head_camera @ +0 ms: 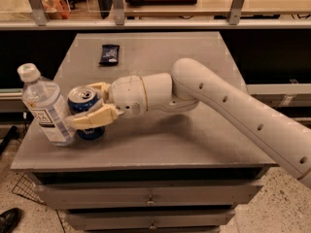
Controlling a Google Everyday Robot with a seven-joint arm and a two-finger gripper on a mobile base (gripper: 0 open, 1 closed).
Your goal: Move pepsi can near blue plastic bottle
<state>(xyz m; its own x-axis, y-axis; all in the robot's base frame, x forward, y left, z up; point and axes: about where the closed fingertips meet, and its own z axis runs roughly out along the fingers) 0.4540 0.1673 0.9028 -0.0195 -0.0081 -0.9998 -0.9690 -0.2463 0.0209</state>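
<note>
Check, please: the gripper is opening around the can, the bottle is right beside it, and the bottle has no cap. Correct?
One error: the camera view shows a white cap on the bottle. The gripper is opening around the can, with the bottle right beside it.

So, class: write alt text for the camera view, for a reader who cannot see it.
A robot arm's gripper is releasing a Pepsi can between its fingers on a grey table, right beside a clear bottle near the table's left edge. A dark wrapper lies apart at the far side.
</note>
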